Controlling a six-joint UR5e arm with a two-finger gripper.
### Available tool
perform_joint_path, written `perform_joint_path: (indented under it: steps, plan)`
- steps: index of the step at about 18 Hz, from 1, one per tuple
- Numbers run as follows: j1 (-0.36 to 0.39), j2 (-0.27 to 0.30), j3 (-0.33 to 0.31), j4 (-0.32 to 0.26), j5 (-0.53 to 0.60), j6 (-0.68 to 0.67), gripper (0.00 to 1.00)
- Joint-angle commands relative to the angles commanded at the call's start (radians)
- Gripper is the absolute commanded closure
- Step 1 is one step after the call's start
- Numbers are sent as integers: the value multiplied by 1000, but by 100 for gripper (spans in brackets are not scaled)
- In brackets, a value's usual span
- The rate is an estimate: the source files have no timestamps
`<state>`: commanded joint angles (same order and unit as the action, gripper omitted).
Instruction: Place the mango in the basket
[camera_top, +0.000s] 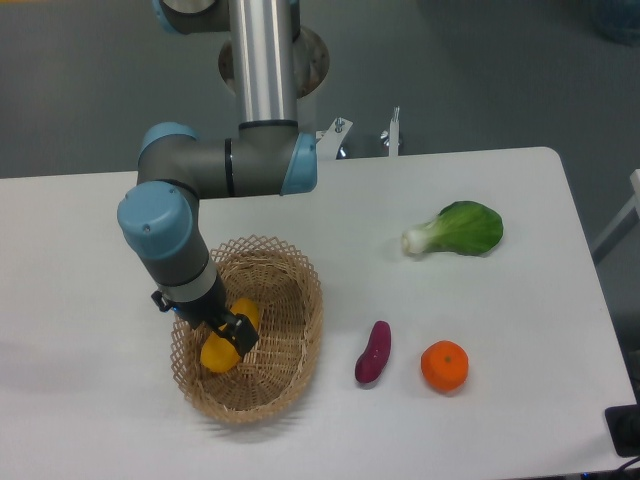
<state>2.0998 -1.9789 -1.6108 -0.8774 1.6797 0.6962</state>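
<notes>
The yellow-orange mango (222, 349) lies inside the tan wicker basket (290, 340) at the front left of the table. My gripper (231, 335) reaches down into the basket and its black fingers sit on either side of the mango's middle. The fingers touch or nearly touch the fruit; I cannot tell whether they grip it or have let go. Part of the mango is hidden behind the gripper.
A purple eggplant-like piece (374, 352) lies just right of the basket. A round orange (444, 365) sits right of it. A green leafy vegetable (458, 230) lies at the back right. The arm's column stands behind the basket.
</notes>
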Motion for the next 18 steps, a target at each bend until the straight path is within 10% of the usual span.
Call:
perform_joint_path:
  steps: [18]
  plan:
    - [356, 140, 112, -353, -135, 545, 0]
